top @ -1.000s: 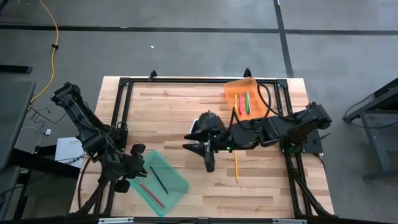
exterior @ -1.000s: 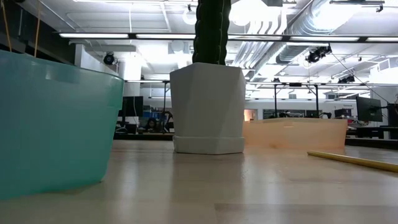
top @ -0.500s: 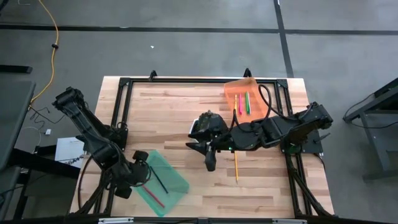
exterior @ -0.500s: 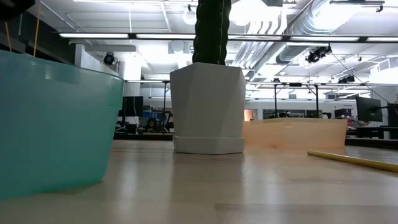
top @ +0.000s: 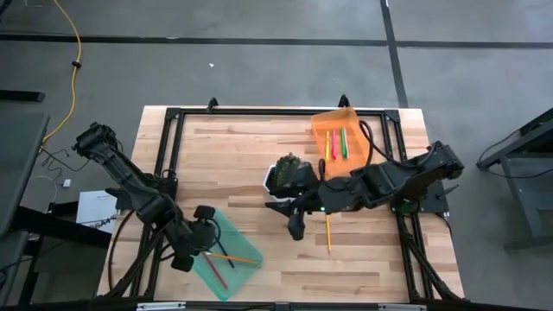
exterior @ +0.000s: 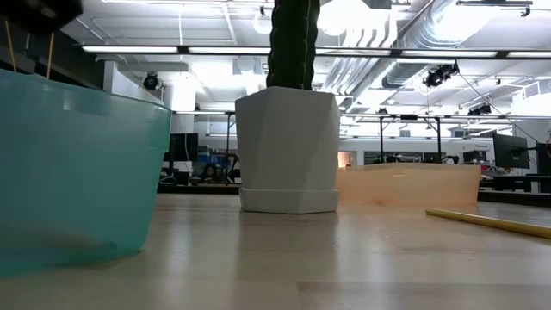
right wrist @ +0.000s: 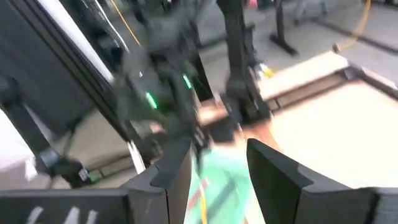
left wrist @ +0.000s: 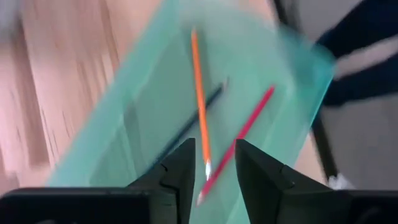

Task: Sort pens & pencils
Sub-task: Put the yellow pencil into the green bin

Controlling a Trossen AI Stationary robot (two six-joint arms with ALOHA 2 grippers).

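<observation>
The teal tray (top: 233, 257) (left wrist: 155, 106) holds three pencils: orange (left wrist: 199, 99), dark (left wrist: 186, 121) and red (left wrist: 242, 127). My left gripper (top: 203, 238) (left wrist: 214, 149) hovers over the tray's left end, open and pointing down, with the orange pencil's tip below the gap. The yellow-orange pencil (top: 327, 233) (exterior: 491, 222) lies flat on the table. My right gripper (top: 296, 231) (right wrist: 217, 155) hangs open and empty just left of that pencil. The pens (top: 333, 142) lie in the orange tray (top: 337, 125) at the far right.
A white pot with a cactus (top: 283, 177) (exterior: 288, 146) stands mid-table, right beside my right arm's wrist. A black frame (top: 173, 117) borders the table. Bare wood lies between the two trays and along the near edge.
My left gripper has lowered and opened over the teal tray's left end. The orange pencil now lies in the tray across the dark and red ones, where it was absent before. My right gripper has drifted slightly toward the yellow-orange pencil.
</observation>
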